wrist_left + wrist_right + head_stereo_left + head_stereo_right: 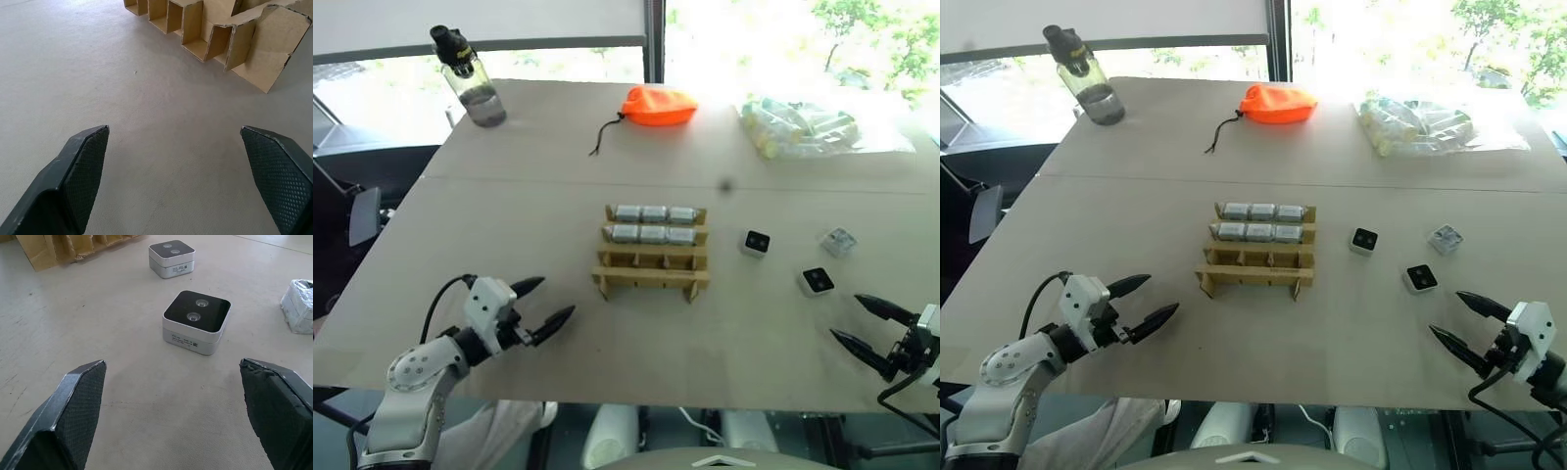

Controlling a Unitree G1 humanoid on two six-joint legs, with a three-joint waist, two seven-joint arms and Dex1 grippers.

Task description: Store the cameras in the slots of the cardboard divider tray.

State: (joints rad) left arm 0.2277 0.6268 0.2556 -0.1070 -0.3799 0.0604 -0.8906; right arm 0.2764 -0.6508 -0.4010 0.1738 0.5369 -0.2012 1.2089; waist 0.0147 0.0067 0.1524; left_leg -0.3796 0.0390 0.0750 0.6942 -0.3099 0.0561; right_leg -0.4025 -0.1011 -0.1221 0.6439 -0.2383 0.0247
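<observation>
The cardboard divider tray (651,262) stands mid-table; its two far rows hold several silver cameras (653,223), and its two near rows are bare. Three loose cameras lie to its right: one with a black face (756,243), another (816,282) nearer me, and one wrapped in clear plastic (839,242). My left gripper (554,299) hovers open near the front edge, left of the tray (254,58), with nothing between its fingers. My right gripper (847,316) is open at the front right, pointing at the nearest camera (196,320) a short way ahead.
A water bottle (470,83) stands at the far left. An orange pouch (658,106) with a cord lies at the far middle. A clear bag of pale cylinders (803,125) sits at the far right. The table's front edge (636,392) runs just below both grippers.
</observation>
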